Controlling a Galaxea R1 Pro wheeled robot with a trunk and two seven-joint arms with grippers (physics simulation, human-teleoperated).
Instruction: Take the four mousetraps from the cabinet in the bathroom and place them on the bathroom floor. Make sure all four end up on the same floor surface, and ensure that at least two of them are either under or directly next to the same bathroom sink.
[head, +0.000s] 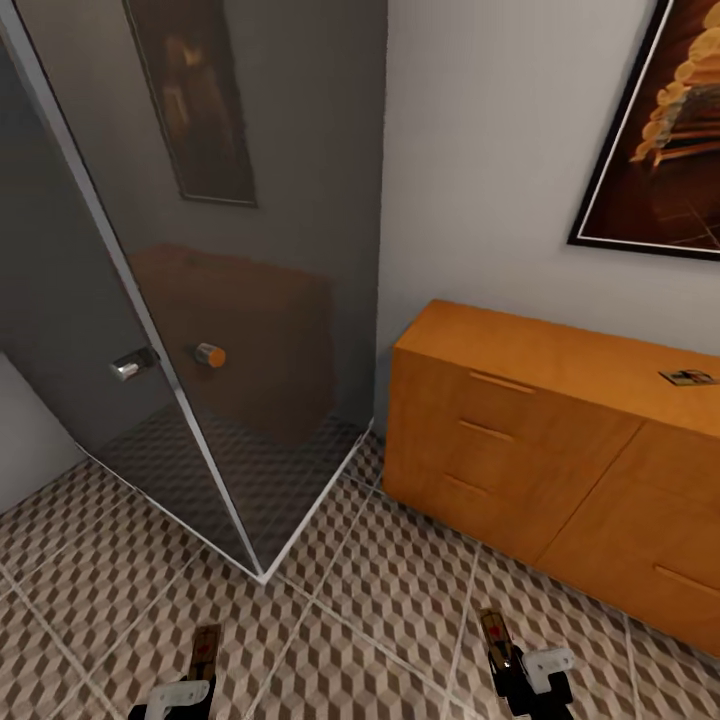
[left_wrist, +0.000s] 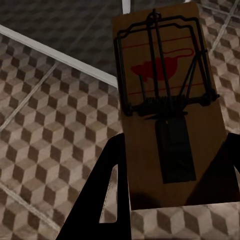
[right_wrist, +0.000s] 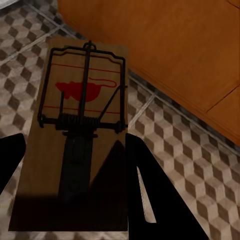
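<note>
Head view, left arm: the left gripper (head: 190, 685) sits at the bottom edge, white and black, clenched on a flat tan wooden mousetrap (head: 205, 648) that sticks forward above the tiles.
Head view, right arm: the right gripper (head: 520, 670) sits at the bottom edge, clenched on a second tan wooden mousetrap (head: 495, 635) with a red spot.
Head view, cabinet: the long low orange-brown wooden sideboard (head: 540, 450) stands against the pale wall, drawers with bar handles facing the robot.
Head view, cabinet top: a third small flat mousetrap (head: 687, 377) lies on the flat top, near the right edge of the picture.
Head view, floor: large tiles with a brown, beige and white cube pattern (head: 340, 620) and pale grout lines.
Head view, surroundings: a smoked-glass shower enclosure (head: 230, 300) with two chrome knobs stands left of the sideboard; a dark-framed picture (head: 660, 130) hangs on the wall above the sideboard.
Left wrist view: the black fingers (left_wrist: 95, 200) grip the near end of the tan board (left_wrist: 165, 100), dark wire and red mouse mark on top; cube tiles and the white base rail of the shower (left_wrist: 60, 55) lie below.
Right wrist view: the black fingers (right_wrist: 155, 200) clamp the near end of the other board (right_wrist: 80, 130); beyond it lie tiles and the orange-brown sideboard front (right_wrist: 170, 45).
</note>
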